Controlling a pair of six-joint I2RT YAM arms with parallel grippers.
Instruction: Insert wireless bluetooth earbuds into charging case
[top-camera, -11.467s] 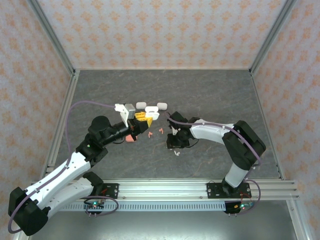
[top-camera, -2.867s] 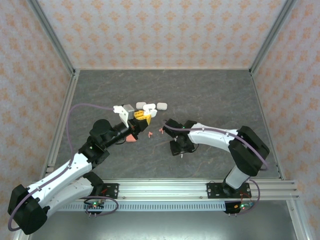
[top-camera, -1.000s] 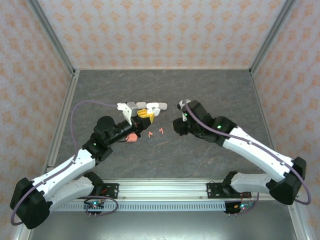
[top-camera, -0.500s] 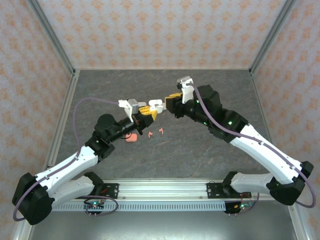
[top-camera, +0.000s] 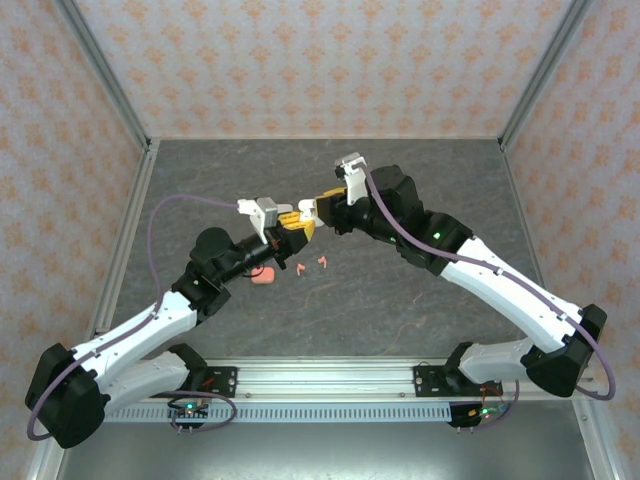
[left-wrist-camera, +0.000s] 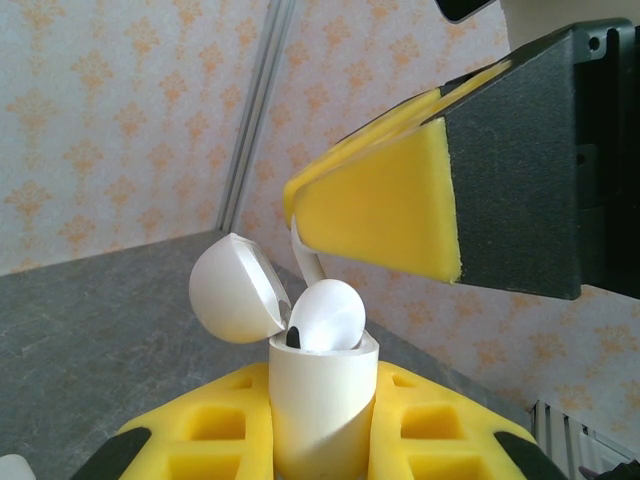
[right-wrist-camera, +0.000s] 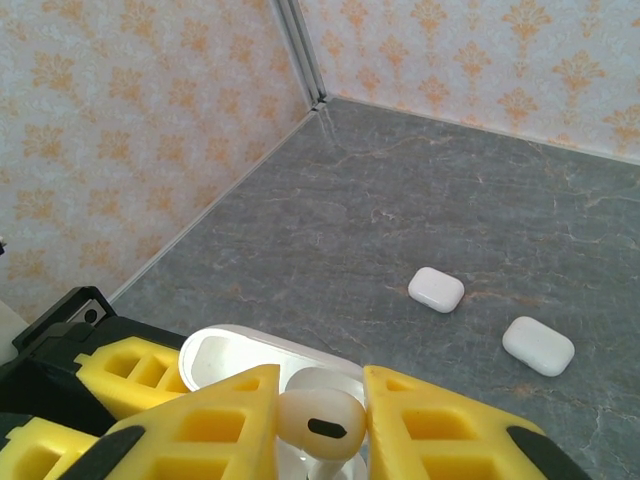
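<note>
Above the middle of the table (top-camera: 200, 180), hold the open charging case (left-wrist-camera: 320, 400) upright in the clamped left claw (left-wrist-camera: 320, 432) and ease the white earbud (right-wrist-camera: 318, 420), pinched in the right claw (right-wrist-camera: 320, 385) at 2 o'clock, stem-first into its well.
</note>
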